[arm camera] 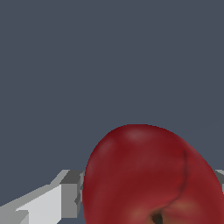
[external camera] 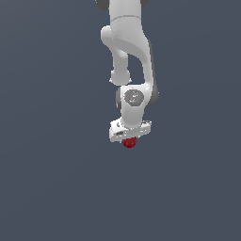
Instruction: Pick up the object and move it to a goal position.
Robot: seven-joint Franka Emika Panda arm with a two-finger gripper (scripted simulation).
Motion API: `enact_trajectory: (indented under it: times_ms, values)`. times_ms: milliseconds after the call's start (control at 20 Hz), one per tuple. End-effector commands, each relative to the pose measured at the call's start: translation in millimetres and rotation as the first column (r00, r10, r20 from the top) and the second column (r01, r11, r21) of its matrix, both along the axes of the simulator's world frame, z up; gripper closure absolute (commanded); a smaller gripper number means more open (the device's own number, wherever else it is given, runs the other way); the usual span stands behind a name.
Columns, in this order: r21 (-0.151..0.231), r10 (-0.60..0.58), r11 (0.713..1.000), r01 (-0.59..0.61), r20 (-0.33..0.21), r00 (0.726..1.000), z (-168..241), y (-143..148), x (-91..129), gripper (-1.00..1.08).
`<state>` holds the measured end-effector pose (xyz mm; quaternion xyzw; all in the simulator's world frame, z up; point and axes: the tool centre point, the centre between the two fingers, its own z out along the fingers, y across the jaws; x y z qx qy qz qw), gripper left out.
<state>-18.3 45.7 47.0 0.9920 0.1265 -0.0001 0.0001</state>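
Observation:
The object (external camera: 129, 142) is a small dark red roundish thing just under the white hand in the exterior view. My gripper (external camera: 129, 139) points down from the white arm and is shut on it. In the wrist view the object (arm camera: 148, 175) fills the near part of the picture, showing a dimple and a faint crease. A grey-white finger (arm camera: 65, 197) presses one flank of it. A sliver of the other finger (arm camera: 220, 176) shows at the opposite flank. The fingertips show beside the object.
A plain dark grey-blue surface (external camera: 52, 179) fills everything around the arm in both views. The white arm (external camera: 129, 47) comes down from the top middle of the exterior view. No other object or edge shows.

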Motion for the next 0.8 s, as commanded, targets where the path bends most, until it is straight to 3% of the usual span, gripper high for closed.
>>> enact_trajectory:
  times_ms: [0,750]
  values:
    - [0.000,0.000,1.000,0.000,0.000,1.000,-1,0,0,1.08]
    - [0.000,0.000,1.000,0.000,0.000,1.000,21,-10,-8,1.08]
